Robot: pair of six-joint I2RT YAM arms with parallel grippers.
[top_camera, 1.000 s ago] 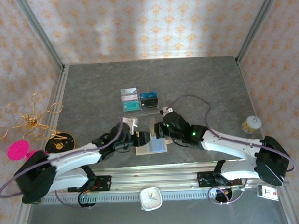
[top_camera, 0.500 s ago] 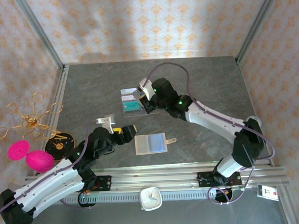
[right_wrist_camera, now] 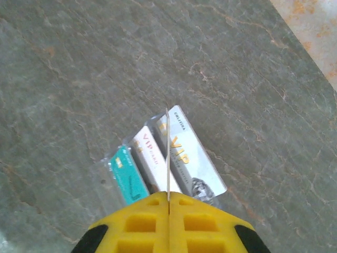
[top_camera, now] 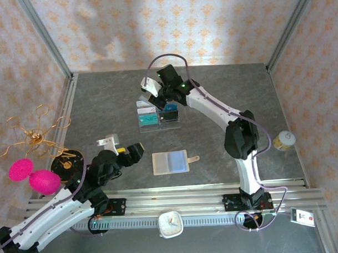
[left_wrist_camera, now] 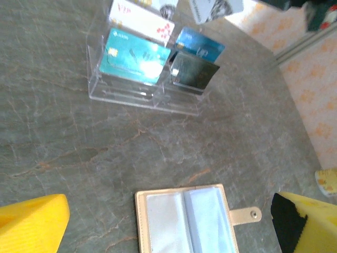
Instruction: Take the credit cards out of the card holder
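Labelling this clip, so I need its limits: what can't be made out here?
- Right wrist: the card in the right gripper is edge-on, face unreadable.
- Left wrist: bottom edge cuts the card holder; cards inside cannot be told.
- Left wrist: top edge crops the back cards in the acrylic tray.

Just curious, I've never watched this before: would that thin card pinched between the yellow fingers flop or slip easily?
Probably stiff: the credit card stands straight out from the right fingers, edge-on, with no visible bend. Likely very light, being so thin. Held only at one end, it might slip or pivot if bumped.
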